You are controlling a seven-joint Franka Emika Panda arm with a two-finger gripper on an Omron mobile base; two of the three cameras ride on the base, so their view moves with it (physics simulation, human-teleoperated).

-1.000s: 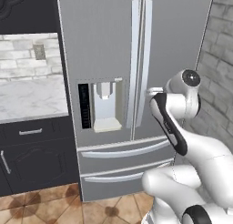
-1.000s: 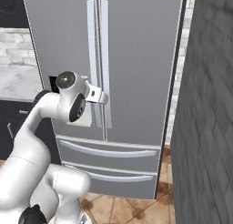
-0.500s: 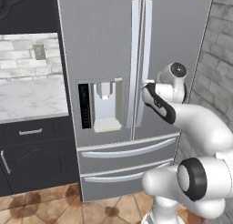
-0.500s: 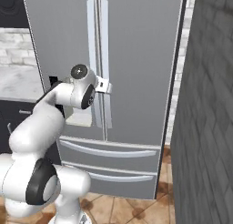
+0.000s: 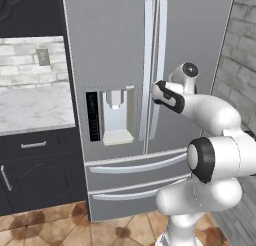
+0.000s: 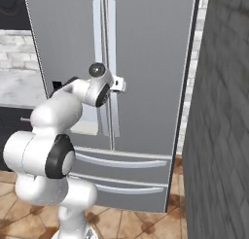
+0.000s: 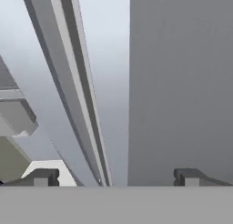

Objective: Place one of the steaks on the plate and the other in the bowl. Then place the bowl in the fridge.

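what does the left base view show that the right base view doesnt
The left base view alone gives the dispenser panel in full, and shows more of the marble counter and the dark cabinet under it. The right base view gives more of the dark brick wall beside the fridge. Both share the fridge with its doors closed, its two lower drawers, and the open gripper at the door handles.

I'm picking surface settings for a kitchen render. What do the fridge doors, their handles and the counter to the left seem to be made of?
The fridge doors look like brushed stainless steel: flat grey with a soft sheen. The door handles read as lighter polished metal, though they might be painted. The counter looks like pale marble or marble-look stone, judging by its grey veining.
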